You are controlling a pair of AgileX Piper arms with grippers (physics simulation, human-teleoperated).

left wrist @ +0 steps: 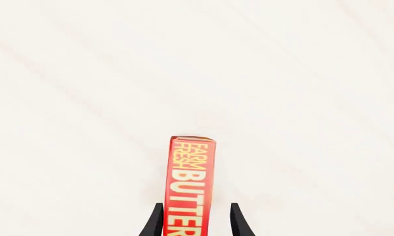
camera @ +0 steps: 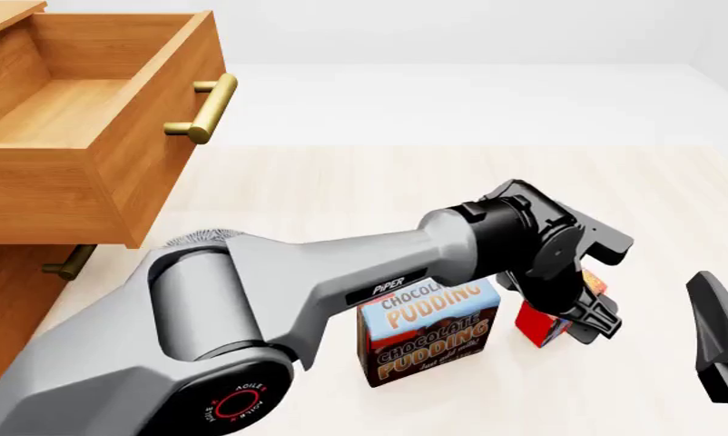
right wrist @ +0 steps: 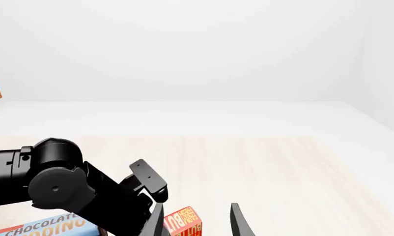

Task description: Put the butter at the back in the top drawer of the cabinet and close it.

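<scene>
The butter (camera: 536, 325), a small red box with yellow lettering, stands on the table just right of the pudding box. My left gripper (camera: 573, 320) reaches down over it. In the left wrist view the butter (left wrist: 191, 187) lies between the two black fingers (left wrist: 154, 222) with a gap on one side, so the left gripper (left wrist: 197, 209) is open around it. The top drawer (camera: 98, 118) of the cabinet (camera: 13, 300) stands pulled out at the far left, with nothing showing inside. My right gripper (camera: 718, 341) waits open at the right edge, near the butter (right wrist: 183, 222).
A blue-and-brown Chocolate Pudding box (camera: 427, 331) stands upright under the left forearm, close beside the butter. The brass handle (camera: 204, 109) sticks out from the open drawer front. A lower drawer's handle (camera: 69, 263) shows beneath it.
</scene>
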